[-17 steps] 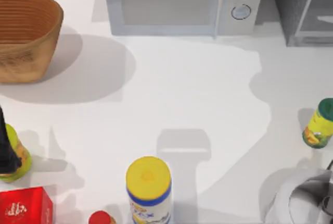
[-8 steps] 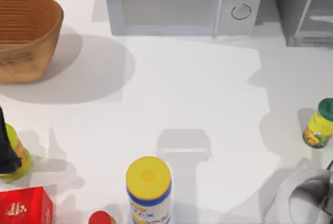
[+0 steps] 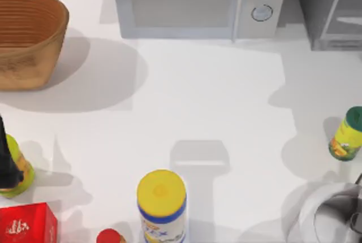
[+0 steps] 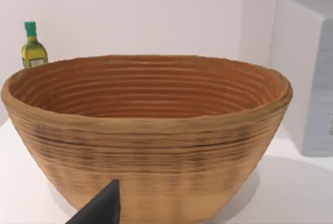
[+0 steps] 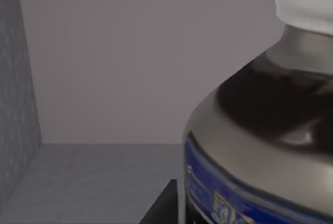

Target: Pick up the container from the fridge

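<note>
Right gripper: we sit inside the fridge [image 5: 104, 67], close to the container [image 5: 260, 146]; finger state unclear.
Left arm: parked by the basket [image 4: 145, 130].

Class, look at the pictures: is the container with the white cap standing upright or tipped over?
Upright. In the right wrist view the container stands inside the fridge, white cap on top.

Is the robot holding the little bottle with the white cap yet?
It cannot be told. The right wrist view looks closely at the container inside the fridge, but no grip on it is visible.
</note>
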Robot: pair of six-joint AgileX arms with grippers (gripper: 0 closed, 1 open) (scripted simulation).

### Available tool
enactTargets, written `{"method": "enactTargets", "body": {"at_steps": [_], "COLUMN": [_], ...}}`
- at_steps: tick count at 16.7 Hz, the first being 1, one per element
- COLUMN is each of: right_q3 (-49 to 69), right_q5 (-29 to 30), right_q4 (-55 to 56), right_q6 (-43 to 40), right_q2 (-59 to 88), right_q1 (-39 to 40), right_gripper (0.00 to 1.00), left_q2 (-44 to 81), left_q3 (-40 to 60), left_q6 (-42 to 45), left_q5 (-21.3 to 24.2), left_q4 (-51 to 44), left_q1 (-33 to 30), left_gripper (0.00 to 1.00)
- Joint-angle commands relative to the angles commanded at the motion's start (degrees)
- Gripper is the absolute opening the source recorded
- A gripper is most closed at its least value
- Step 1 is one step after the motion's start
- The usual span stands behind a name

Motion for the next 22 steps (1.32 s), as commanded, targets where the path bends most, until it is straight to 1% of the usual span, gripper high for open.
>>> {"method": "enactTargets", "body": {"at_steps": [4, 8, 12, 19, 22], "right_q3": [-2.11, -8.35, -18.85, -40.14, -47.04], "right_q5": [0.89, 3.25, 6.49, 12.78, 15.24], "right_q4": [-2.17, -8.56, -19.26, -40.95, -47.99], "right_q6": [-0.39, -0.89, -0.85, -0.17, -0.21], "right_q2": [-5.45, -19.08, -39.6, -80.54, -94.99], "right_q1": [1.09, 3.54, 6.94, 13.69, 16.35], "right_gripper": [0.0, 0.0, 0.0, 0.0, 0.0], "left_q2": [0.0, 0.0, 0.0, 0.0, 0.0], "left_q3": [0.0, 0.0, 0.0, 0.0, 0.0], "left_q6": [0.0, 0.0, 0.0, 0.0, 0.0], "left_q5": [0.0, 0.0, 0.0, 0.0, 0.0], "left_q4": [0.0, 0.0, 0.0, 0.0, 0.0], "left_q1": [0.0, 0.0, 0.0, 0.0, 0.0], "left_gripper": [1.0, 1.0, 1.0, 1.0, 1.0]}}
